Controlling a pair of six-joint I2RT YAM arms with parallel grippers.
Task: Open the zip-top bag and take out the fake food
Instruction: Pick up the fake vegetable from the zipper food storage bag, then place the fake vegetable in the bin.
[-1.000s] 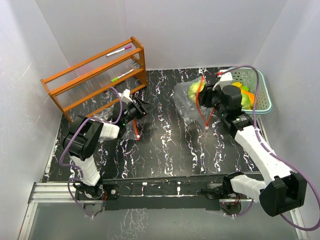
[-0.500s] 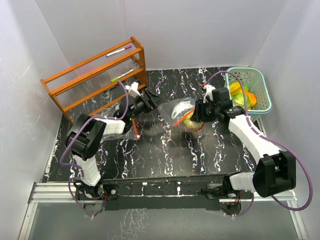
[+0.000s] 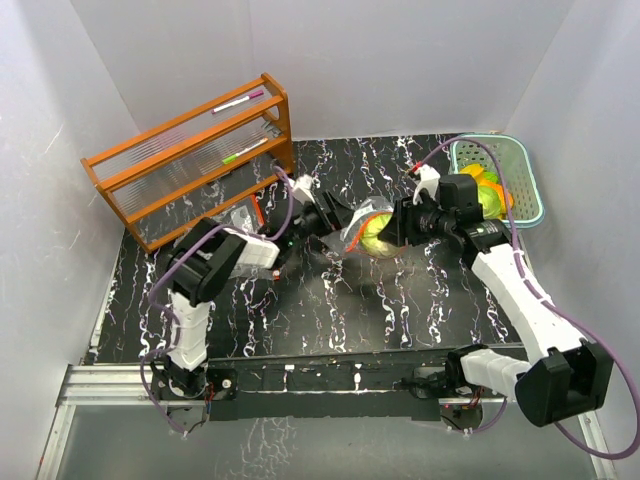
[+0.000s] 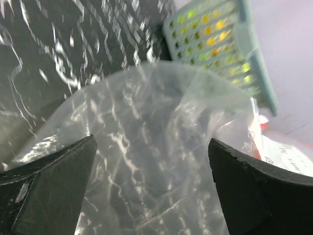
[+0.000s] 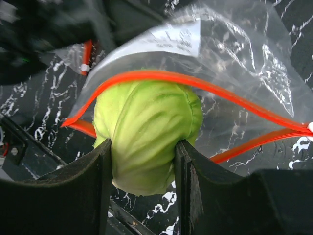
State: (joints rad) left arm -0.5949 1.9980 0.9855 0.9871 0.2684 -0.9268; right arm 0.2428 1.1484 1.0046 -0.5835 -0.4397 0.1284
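Note:
The clear zip-top bag (image 3: pixel 357 214) with its orange zip (image 5: pixel 195 82) is held off the table's middle, its mouth open toward my right arm. A pale-green cabbage-like ball (image 5: pixel 146 125) sticks out of that mouth, and my right gripper (image 5: pixel 142 149) is shut on it; from above the ball (image 3: pixel 376 237) sits just left of the right gripper (image 3: pixel 393 230). My left gripper (image 3: pixel 337 214) is at the bag's other end, open wide, with crumpled plastic (image 4: pixel 146 147) between its fingers (image 4: pixel 58 171). Other fake food (image 3: pixel 486 190), yellow, orange and green, lies in the basket.
The pale-teal slotted basket (image 3: pixel 532 185) stands at the back right corner, also seen beyond the bag in the left wrist view (image 4: pixel 222 46). A wooden rack (image 3: pixel 190 160) with markers stands at the back left. White walls close in three sides.
My left arm has reached right to the bag and its jaws have opened wide. My right arm moved toward the table's front and still grips the cabbage ball at the bag's mouth.

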